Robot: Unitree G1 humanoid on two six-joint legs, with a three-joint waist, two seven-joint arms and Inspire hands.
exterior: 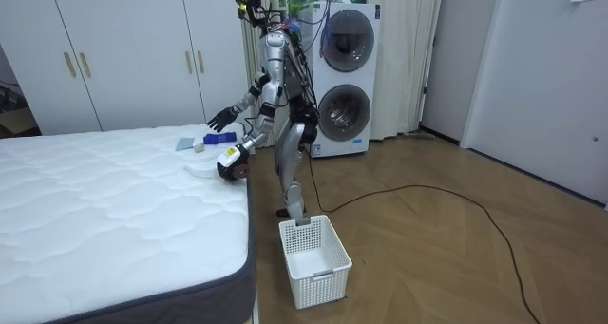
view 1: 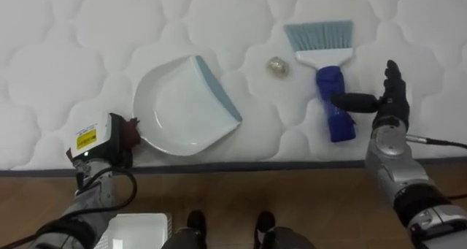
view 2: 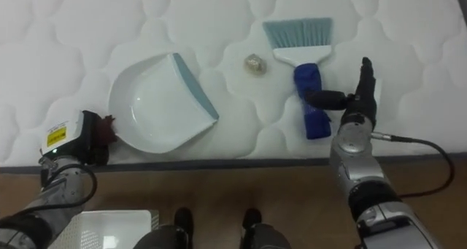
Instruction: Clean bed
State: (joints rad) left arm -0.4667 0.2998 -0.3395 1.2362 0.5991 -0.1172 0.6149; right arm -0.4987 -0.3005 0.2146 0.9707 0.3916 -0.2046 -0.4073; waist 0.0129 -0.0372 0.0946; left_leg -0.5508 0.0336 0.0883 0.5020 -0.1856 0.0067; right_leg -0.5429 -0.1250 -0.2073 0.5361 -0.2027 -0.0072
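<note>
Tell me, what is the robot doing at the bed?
The robot is standing at the edge of the bed, getting ready to sweep it. A white dustpan, a small crumpled scrap and a blue-handled brush lie on the mattress. Its right hand is open, with the thumb reaching onto the brush's handle. Its left hand is at the dustpan's near edge. The scrap lies between dustpan and brush, not swept up yet. A white basket waits on the floor beside the robot.

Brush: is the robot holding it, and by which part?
Not gripped. The right hand is open beside the brush, thumb reaching over its blue handle, fingers straight. The left hand is by the dustpan; its hold cannot be told.
</note>
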